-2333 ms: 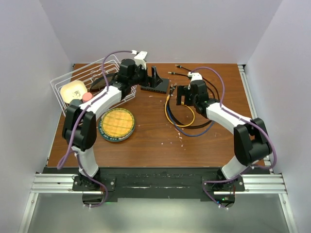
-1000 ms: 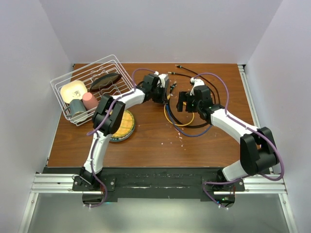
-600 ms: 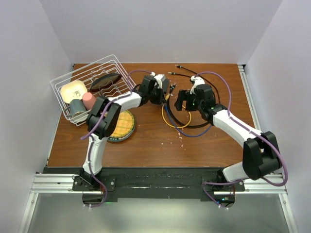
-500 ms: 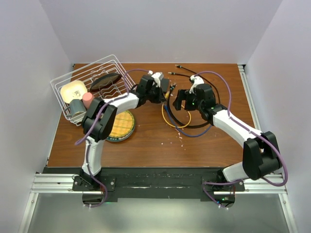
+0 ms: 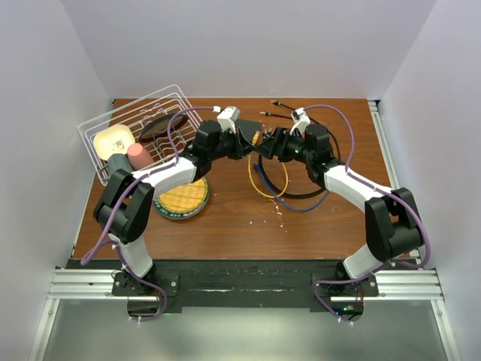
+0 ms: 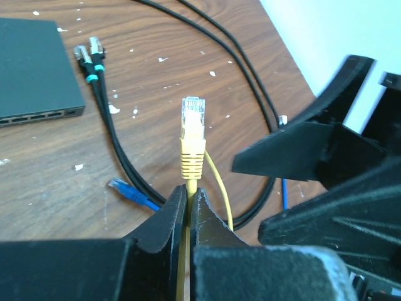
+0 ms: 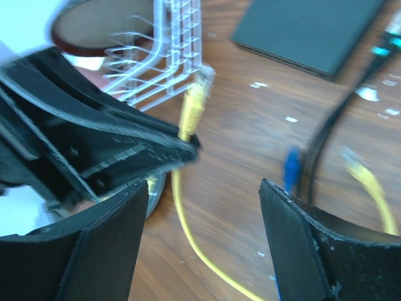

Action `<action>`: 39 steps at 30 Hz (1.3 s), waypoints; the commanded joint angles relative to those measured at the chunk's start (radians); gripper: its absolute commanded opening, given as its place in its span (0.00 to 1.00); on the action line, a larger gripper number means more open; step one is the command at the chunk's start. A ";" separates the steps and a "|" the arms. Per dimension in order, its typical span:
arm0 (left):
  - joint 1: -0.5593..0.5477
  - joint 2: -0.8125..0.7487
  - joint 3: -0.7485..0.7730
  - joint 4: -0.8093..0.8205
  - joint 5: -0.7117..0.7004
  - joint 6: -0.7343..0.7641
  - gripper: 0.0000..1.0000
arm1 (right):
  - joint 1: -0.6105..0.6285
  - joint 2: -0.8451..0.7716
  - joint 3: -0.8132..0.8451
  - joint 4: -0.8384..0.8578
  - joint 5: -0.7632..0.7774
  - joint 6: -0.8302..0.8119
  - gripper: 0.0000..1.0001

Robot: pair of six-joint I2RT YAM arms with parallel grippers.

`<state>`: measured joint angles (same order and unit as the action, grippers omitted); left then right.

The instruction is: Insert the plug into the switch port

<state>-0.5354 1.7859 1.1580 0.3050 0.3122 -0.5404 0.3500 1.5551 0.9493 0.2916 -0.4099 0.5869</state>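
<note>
My left gripper is shut on a yellow cable just behind its clear-tipped plug, which sticks up from the fingers above the table. In the top view this gripper and the plug are at the table's back centre. My right gripper faces it from the right, open. In its own view, its jaws stand wide apart, with the plug and the left fingers just ahead. The switch is a flat dark box on the wood beyond the plug.
A wire dish rack with a bowl and cups stands at the back left. A yellow plate lies in front of it. Black cables with teal-banded plugs, a blue plug and cable loops lie below the grippers.
My left gripper has shut on the yellow cable and holds its plug up, and the arm has swung. The right gripper has moved left toward the plug, and its jaws have narrowed a little.
</note>
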 commanded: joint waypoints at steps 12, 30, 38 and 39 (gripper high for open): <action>-0.011 -0.062 -0.037 0.207 0.015 -0.223 0.00 | 0.000 -0.015 -0.061 0.173 -0.136 0.036 0.63; -0.011 -0.062 -0.066 0.290 0.042 -0.293 0.00 | 0.026 0.063 -0.040 0.248 -0.191 0.048 0.08; -0.012 -0.114 -0.080 0.276 0.030 -0.214 0.46 | 0.027 0.008 -0.046 0.135 -0.156 -0.051 0.00; -0.012 -0.121 -0.080 0.269 0.024 -0.189 0.53 | 0.027 0.000 -0.047 0.100 -0.153 -0.083 0.00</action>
<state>-0.5438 1.7561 1.0801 0.5297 0.3378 -0.7918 0.3794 1.6112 0.8719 0.4633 -0.5911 0.6003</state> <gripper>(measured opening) 0.415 0.030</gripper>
